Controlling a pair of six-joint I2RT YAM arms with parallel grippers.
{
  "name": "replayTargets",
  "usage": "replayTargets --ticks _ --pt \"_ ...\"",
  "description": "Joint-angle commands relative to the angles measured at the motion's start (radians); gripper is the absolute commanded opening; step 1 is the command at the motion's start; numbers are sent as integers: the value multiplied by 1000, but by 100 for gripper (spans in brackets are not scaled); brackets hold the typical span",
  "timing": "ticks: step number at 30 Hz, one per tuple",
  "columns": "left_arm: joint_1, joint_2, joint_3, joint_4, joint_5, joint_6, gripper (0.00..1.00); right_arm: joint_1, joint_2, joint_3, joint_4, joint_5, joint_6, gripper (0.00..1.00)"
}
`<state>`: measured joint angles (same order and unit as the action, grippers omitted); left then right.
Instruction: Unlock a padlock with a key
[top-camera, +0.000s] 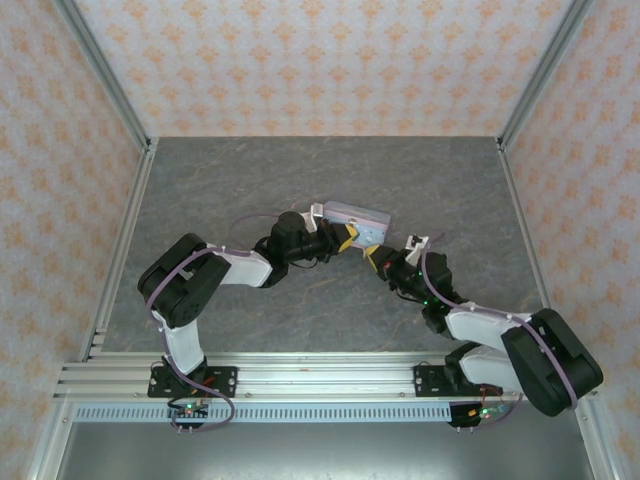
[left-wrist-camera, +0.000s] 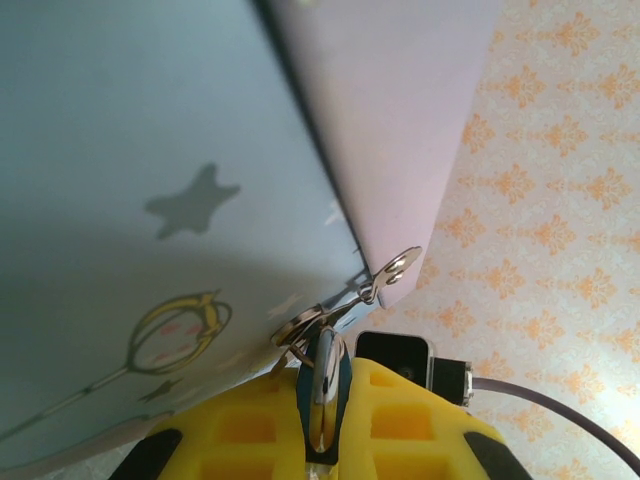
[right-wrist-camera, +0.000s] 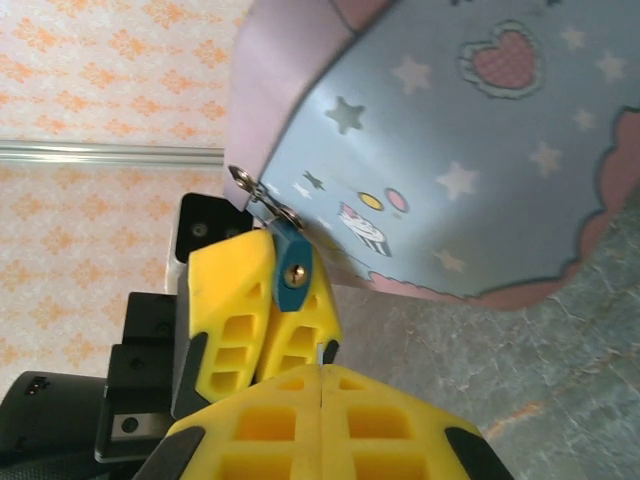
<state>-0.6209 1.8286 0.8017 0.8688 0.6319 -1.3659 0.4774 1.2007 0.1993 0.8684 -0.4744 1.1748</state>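
Teal padlock with a seemingly brass keyhole, hooked on the tin; left hand grips it; right hand closed.

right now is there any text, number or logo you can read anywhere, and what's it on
None: no word, number or brand can be read in any view.
tin: pictures alone (stars, a heart, a cupcake), no lettering.
padlock: a round brass spot on its blue face, no marking that can be read.
From the top camera the tin's print is too small to make out.
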Motion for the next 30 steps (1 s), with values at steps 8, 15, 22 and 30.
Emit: replayTargets --ticks 8,15,22,30 --pt "4 11 22 69 22 -13 0 8 58 51 92 0 20 0" --pt "4 10 20 73 26 -12 0 8 77 70 95 1 17 0" --pt "5 9 21 75 29 -12 0 8 95 75 97 7 16 0" --pt "5 8 18 72 31 -9 0 9 110 85 97 13 14 0"
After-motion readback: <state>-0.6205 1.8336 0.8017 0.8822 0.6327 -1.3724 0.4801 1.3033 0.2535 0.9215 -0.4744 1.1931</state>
